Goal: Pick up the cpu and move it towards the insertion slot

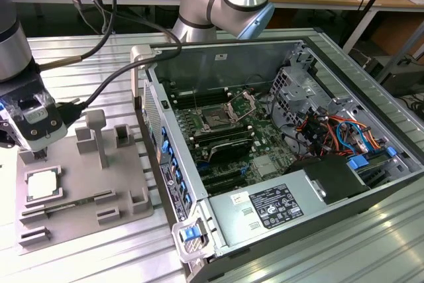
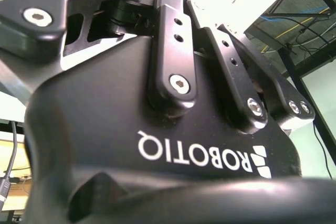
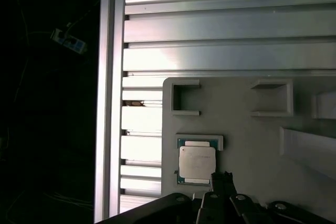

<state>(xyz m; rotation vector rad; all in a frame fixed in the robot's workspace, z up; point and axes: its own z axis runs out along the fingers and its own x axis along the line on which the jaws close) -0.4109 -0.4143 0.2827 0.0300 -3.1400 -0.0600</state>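
One closed, empty hand (image 3: 221, 178) hovers at the cpu (image 3: 197, 164), hiding one of its corners.

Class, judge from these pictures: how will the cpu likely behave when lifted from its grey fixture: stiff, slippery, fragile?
The cpu looks flat and metal-topped, so probably stiff. Its smooth, pale top may be slippery to grip. Thin and lying flat in the grey fixture, it seems light and unlikely to roll.

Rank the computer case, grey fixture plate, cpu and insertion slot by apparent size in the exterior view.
1. computer case
2. grey fixture plate
3. cpu and insertion slot: these look about alike. They sit at different distances from the camera, so I leave them unranked.
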